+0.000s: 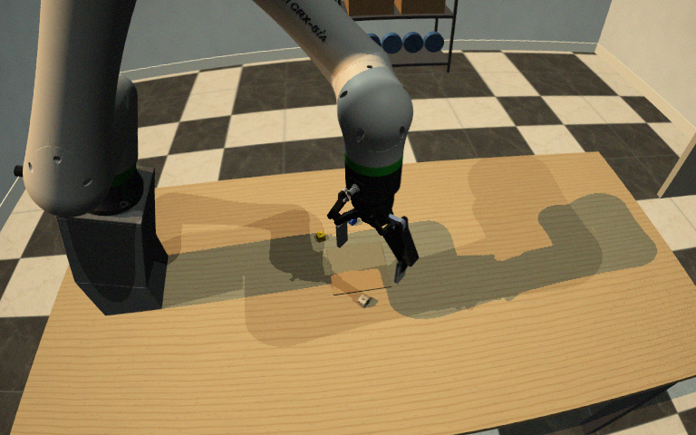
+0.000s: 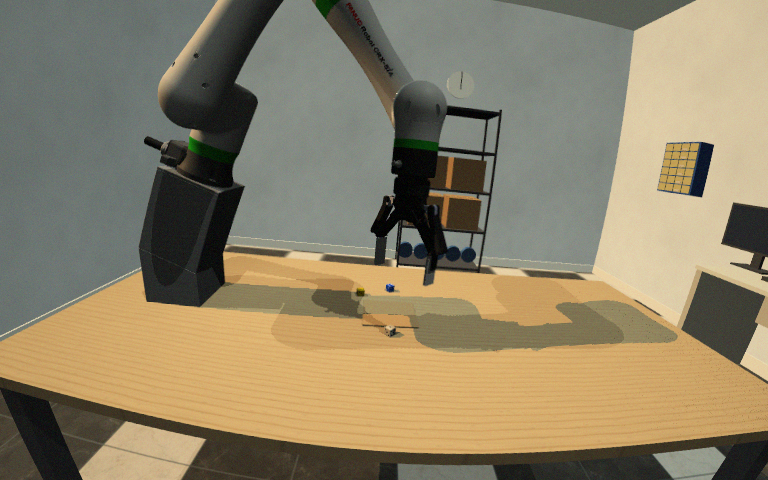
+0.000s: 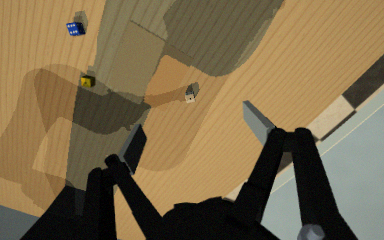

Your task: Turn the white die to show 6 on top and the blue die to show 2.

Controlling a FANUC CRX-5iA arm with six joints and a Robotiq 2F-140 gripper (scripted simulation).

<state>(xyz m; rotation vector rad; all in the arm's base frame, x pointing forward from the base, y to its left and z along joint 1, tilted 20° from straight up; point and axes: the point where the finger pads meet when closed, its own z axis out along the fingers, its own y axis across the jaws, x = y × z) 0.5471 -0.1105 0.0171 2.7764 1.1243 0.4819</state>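
Observation:
My gripper (image 1: 370, 263) (image 2: 404, 273) (image 3: 192, 121) is open and empty, above the table over the mat area. The thin tan mat (image 1: 356, 281) (image 2: 387, 320) (image 3: 167, 75) lies on the table, partly in shadow. The white die (image 1: 363, 301) (image 2: 390, 331) (image 3: 190, 96) lies off the mat, just in front of its front edge; its top seems to show one pip. The blue die (image 1: 352, 221) (image 2: 389, 288) (image 3: 75, 29) lies off the mat behind it, six pips on top, partly hidden in the top view. The yellow die (image 1: 320, 236) (image 2: 360, 291) (image 3: 87, 81) lies off the mat's back left corner; its top is unclear.
The wooden table (image 1: 205, 369) (image 2: 226, 384) carries the arm's dark pedestal (image 1: 115, 261) (image 2: 181, 243) at its left. Large arm shadows cross the table and the mat. A shelf rack (image 1: 450, 41) (image 2: 491, 186) stands on the floor behind the table.

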